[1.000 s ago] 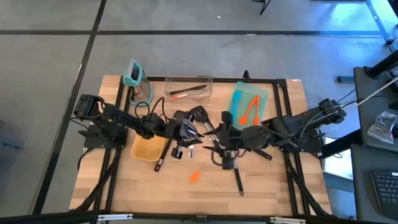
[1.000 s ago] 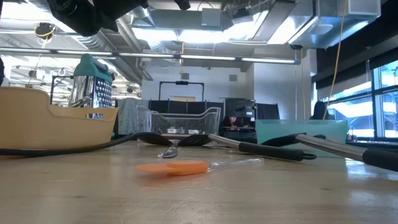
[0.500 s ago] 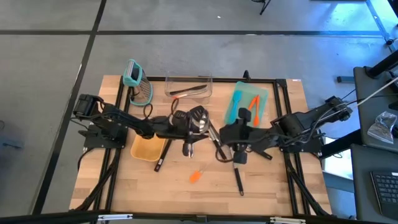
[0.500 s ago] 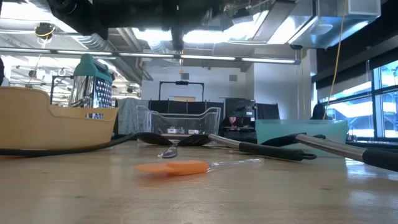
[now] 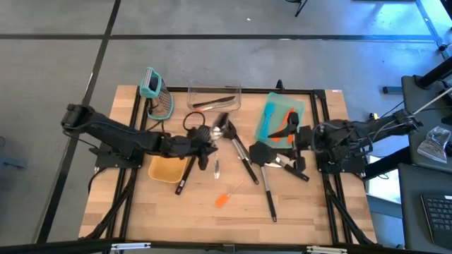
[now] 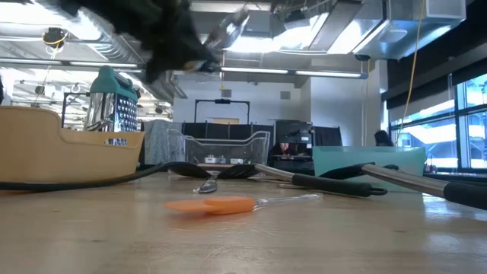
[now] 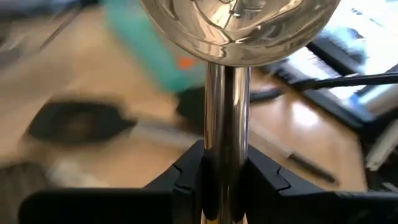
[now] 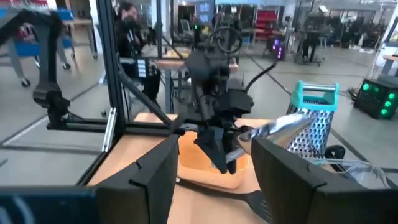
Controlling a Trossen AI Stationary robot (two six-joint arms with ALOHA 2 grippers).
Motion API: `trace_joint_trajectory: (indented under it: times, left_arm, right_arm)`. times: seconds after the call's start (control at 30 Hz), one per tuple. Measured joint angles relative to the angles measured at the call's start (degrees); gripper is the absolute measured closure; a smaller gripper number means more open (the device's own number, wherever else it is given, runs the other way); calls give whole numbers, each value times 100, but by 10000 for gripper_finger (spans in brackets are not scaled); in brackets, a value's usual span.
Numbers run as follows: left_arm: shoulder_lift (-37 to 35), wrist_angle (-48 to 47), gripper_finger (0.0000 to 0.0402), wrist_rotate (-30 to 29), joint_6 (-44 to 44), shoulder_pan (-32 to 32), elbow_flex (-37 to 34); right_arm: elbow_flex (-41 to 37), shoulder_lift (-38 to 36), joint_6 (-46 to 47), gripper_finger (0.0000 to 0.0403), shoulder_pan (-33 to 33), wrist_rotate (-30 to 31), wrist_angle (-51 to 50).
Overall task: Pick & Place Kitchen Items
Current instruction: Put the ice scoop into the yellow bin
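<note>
The wooden table (image 5: pixel 296 204) was crowded along its far half, while the near strip towards the front edge lay mostly bare, with only a small orange spatula (image 5: pixel 223 200) and the handle of one black turner (image 5: pixel 267 185) reaching into it. Along the far edge stood a teal-handled grater (image 5: pixel 157 95), a clear bin (image 5: pixel 213 98) holding a thin utensil, and a teal tray (image 5: pixel 281 117) carrying two orange spatulas. A tan container (image 5: pixel 168 168) sat near the left side.

In the middle, four black long-handled utensils could be counted, and one thin metal piece (image 5: pixel 217 168) lay among them.

The left gripper (image 5: pixel 206 143) was held above the table's middle, beside the tan container, its fingers (image 7: pixel 267 177) clamped on the handle of a silver metal scoop (image 7: pixel 233 28), whose bowl pointed away from the wrist. The scoop was lifted clear of the table.

The right gripper (image 5: pixel 295 137) was seen near the teal tray's front corner, fingers (image 8: pixel 287 168) parted and nothing between them.
</note>
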Motion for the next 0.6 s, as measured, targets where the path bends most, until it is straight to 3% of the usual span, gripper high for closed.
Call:
trace_joint_trajectory:
  times: [0.17,0.3,0.6]
  left_arm:
    - [-525,-1879,334,-51,-1860,-42,0]
    - [-751,-3036,334,318,-3167,-110,0]
    - [-835,-4804,334,986,-4636,-686,267]
  right_arm:
    - [-265,-342,29,196,-322,-328,132]
    - [-260,-367,77,196,-383,-565,128]
    - [-256,-481,198,196,-386,-1206,36]
